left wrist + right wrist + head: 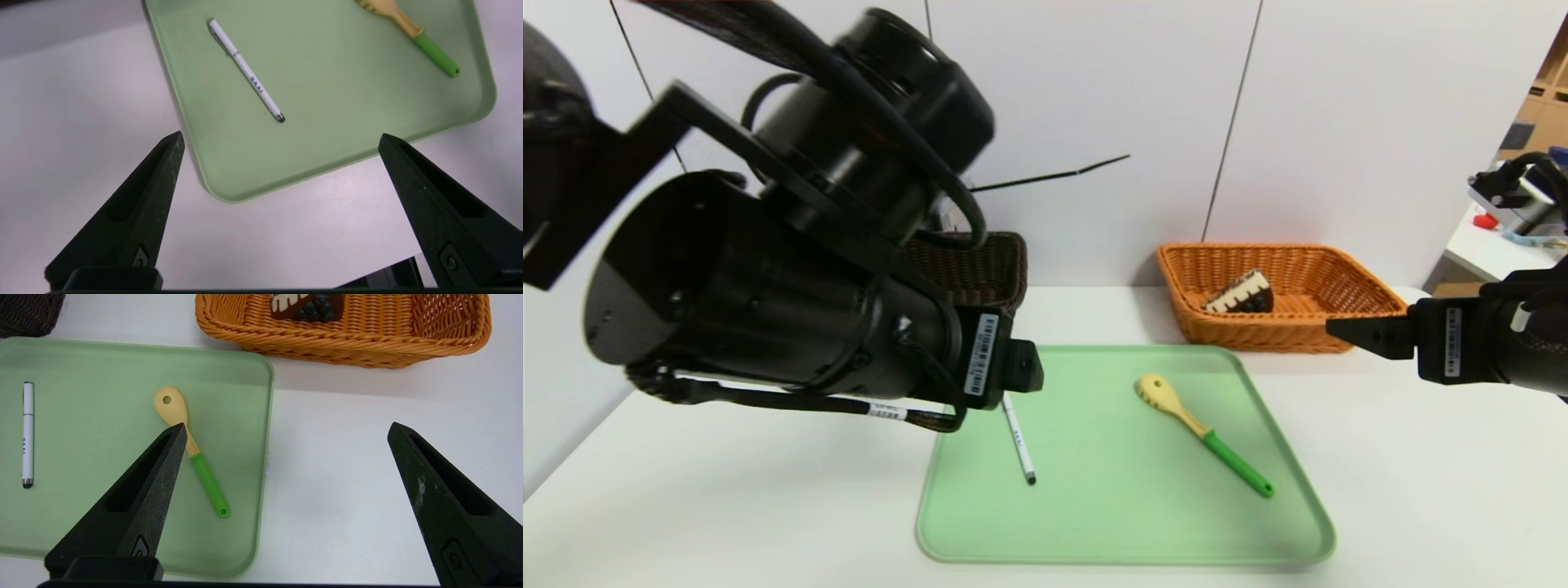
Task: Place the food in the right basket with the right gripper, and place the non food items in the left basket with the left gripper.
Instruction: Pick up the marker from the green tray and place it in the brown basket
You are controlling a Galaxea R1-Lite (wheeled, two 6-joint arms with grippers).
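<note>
The cake wedge (1240, 294) lies inside the orange basket (1282, 336) at the back right. On the green tray (1127, 539) a white pen (1018, 438) lies to the left and a yellow spoon with a green handle (1201, 433) to the right. My left gripper (281, 139) hangs open and empty above the tray's near left corner, with the pen (245, 69) ahead of it. Over the bare table by the tray's right edge, my right gripper (286, 428) is open and empty, in front of the orange basket (347, 343). The dark brown basket (980, 269) is mostly hidden behind my left arm.
My left arm's bulky wrist (792, 310) fills the left of the head view. A white wall stands close behind both baskets. White table (1421, 490) runs round the tray. Another table with clutter (1503, 237) sits at the far right.
</note>
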